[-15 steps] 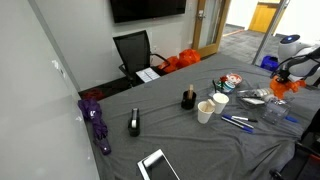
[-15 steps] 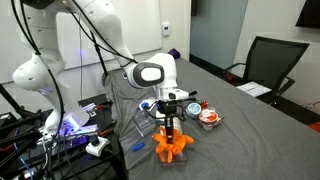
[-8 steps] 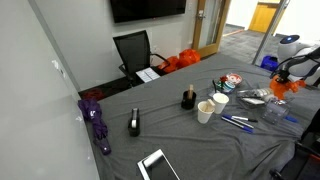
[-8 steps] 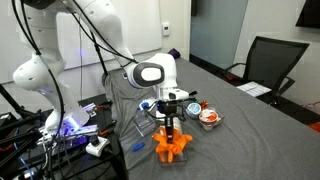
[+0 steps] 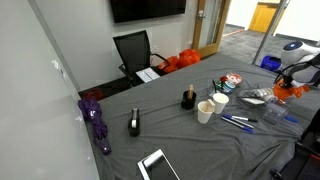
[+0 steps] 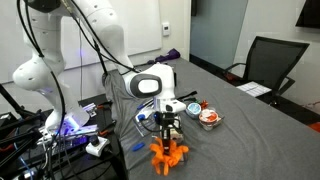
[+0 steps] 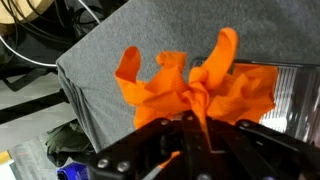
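Observation:
My gripper (image 7: 192, 126) is shut on a bunched orange cloth (image 7: 200, 85); a pinched fold of it runs up between the jaws. The cloth hangs spread below the fingers, just over the grey-covered table (image 7: 105, 70) near its corner. In one exterior view the gripper (image 6: 167, 133) points straight down, with the orange cloth (image 6: 166, 156) dangling at the table's near edge. From the far side the same orange cloth (image 5: 281, 90) shows small at the right end of the table, under the white arm (image 5: 300, 62).
A round container (image 6: 208, 117) with red contents and some pens lie behind the cloth. Two white cups (image 5: 206, 111), a black jar (image 5: 187, 98), a black tape holder (image 5: 134, 123), a tablet (image 5: 157, 165) and a purple cloth (image 5: 97, 120) sit further along. Cables and gear (image 6: 70, 130) crowd beyond the table edge.
The gripper has carried the orange cloth a little sideways and lower, toward the table's edge. It has stayed shut on the cloth throughout.

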